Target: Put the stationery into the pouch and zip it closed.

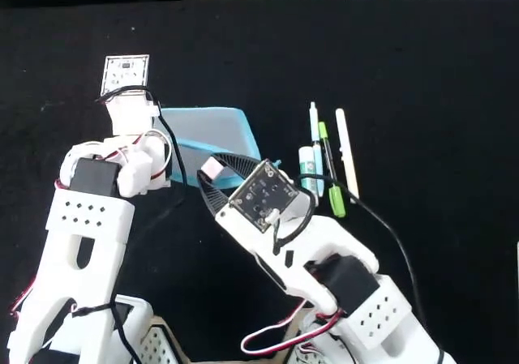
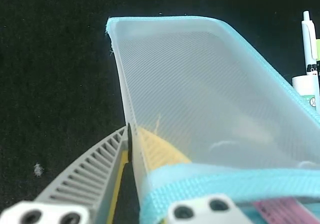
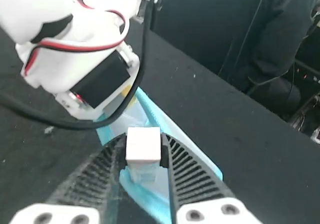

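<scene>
A translucent pouch (image 1: 207, 129) with teal trim lies on the black table. My left gripper (image 2: 134, 134) is shut on the pouch's (image 2: 200, 94) edge near its opening, and in the high view this gripper (image 1: 166, 173) sits at the pouch's left side. My right gripper (image 3: 143, 146) is shut on a small whitish eraser block (image 3: 143, 134) just above the pouch's teal rim (image 3: 152, 113). From above, the right gripper (image 1: 212, 169) hangs at the pouch's near right corner. Several pens (image 1: 328, 157) lie side by side to the right of the pouch.
A white camera board sits on the left arm. A white pen (image 2: 310, 34) and a white tube (image 2: 305, 84) lie just past the pouch's right side. Black tabletop stretches open to the far right and back.
</scene>
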Action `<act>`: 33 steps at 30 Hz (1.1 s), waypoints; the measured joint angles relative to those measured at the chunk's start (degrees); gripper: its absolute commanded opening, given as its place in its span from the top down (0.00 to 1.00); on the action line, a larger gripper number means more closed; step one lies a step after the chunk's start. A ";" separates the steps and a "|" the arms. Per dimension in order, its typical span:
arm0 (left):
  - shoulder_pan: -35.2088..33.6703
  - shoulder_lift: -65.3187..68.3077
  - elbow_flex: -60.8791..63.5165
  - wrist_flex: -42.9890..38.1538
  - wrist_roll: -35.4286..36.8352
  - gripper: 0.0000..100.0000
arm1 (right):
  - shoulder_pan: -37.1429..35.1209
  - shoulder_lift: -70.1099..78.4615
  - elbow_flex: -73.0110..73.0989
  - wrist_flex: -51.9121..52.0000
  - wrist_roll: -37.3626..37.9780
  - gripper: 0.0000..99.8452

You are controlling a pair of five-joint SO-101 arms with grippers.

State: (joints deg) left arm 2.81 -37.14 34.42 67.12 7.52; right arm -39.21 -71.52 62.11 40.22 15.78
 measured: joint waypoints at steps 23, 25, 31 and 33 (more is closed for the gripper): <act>-0.09 0.00 0.00 0.00 0.00 0.97 | 0.35 7.12 -8.97 4.22 0.18 0.99; -0.09 0.00 -0.09 0.00 0.00 0.97 | 0.35 10.99 -10.55 4.22 0.18 0.99; 0.00 0.00 0.00 0.00 0.00 0.97 | 0.35 21.27 -11.34 -0.26 0.18 0.99; 0.00 0.00 0.00 0.00 0.00 0.97 | 0.35 22.59 -11.43 -1.67 0.18 0.99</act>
State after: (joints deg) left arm 2.81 -37.14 34.42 67.12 7.52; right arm -38.86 -48.92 50.68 38.55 15.96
